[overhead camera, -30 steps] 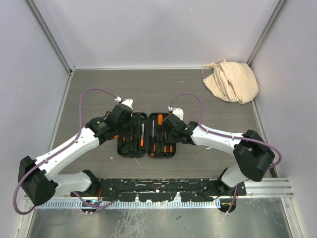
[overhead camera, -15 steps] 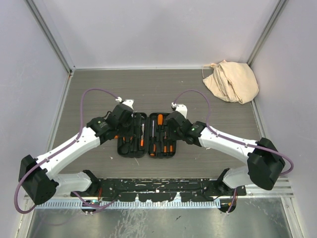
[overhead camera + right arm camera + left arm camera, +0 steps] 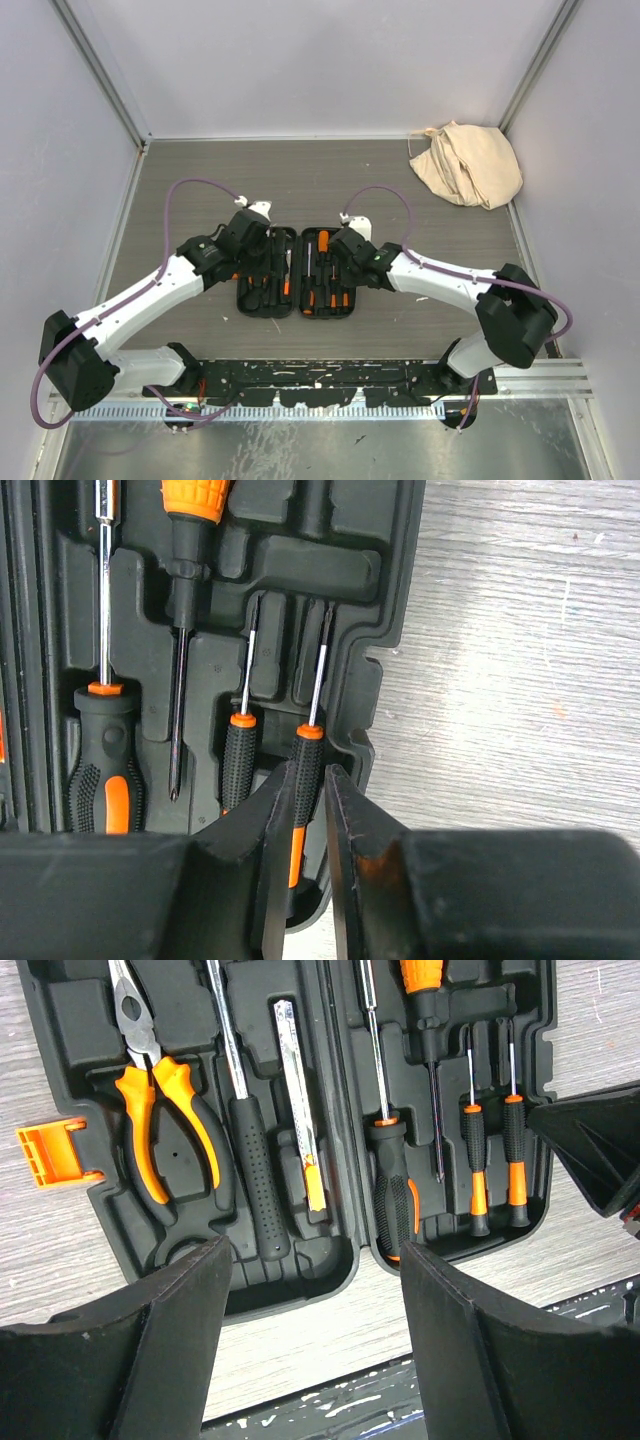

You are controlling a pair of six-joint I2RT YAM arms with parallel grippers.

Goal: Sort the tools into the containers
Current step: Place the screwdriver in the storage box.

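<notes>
Since the tool case [image 3: 290, 1295] lies open on the bench [image 3: 500, 680], right gripper [image 3: 308, 780] jaws are closing around the handle of the small screwdriver [image 3: 310, 752] in the case's outermost slot, probably seating it; left gripper [image 3: 312, 1260] hovers over the case's near rim, jaws wide and empty, ready.

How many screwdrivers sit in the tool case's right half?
4, left to right: black-and-orange-handled screwdriver, orange-handled screwdriver, inner small screwdriver, and outer small screwdriver between the jaws of the right gripper.
</notes>
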